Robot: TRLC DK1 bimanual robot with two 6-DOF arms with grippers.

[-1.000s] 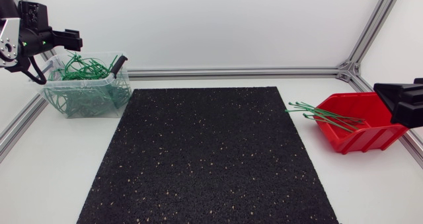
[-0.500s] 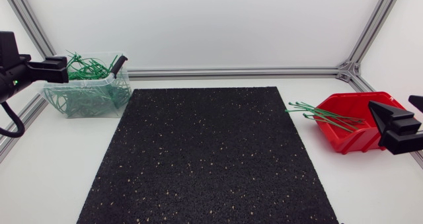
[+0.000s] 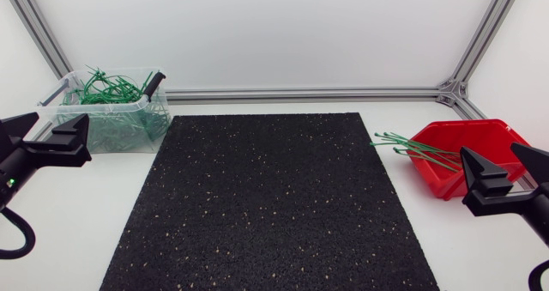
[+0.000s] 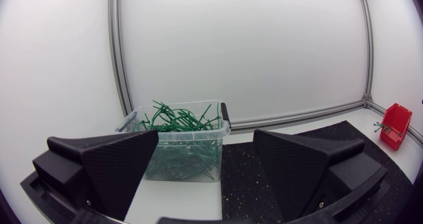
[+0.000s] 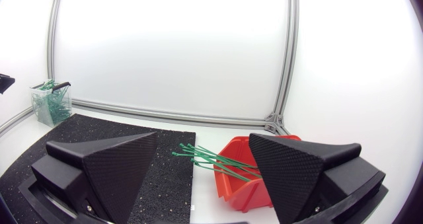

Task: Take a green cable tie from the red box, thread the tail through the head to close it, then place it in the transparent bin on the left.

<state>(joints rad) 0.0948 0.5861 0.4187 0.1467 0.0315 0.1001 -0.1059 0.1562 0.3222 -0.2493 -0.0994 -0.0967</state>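
Right gripper [image 3: 504, 169], at the frame's lower right, gapes wide and empty just beside the red box [image 3: 442, 181]. Green cable ties [image 3: 419, 147] jut over the box's left rim. Left gripper [image 3: 45, 136], also wide and empty, sits near the transparent bin [image 3: 129, 124] at upper left.

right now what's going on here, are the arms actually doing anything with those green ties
Neither arm is handling anything. The left gripper is open and empty, with the transparent plastic bin just ahead of it; the bin holds a tangled heap of green ties. The right gripper is open and empty near the red plastic box, where a few straight green cable ties stick out over the rim. A speckled black mat lies between them.
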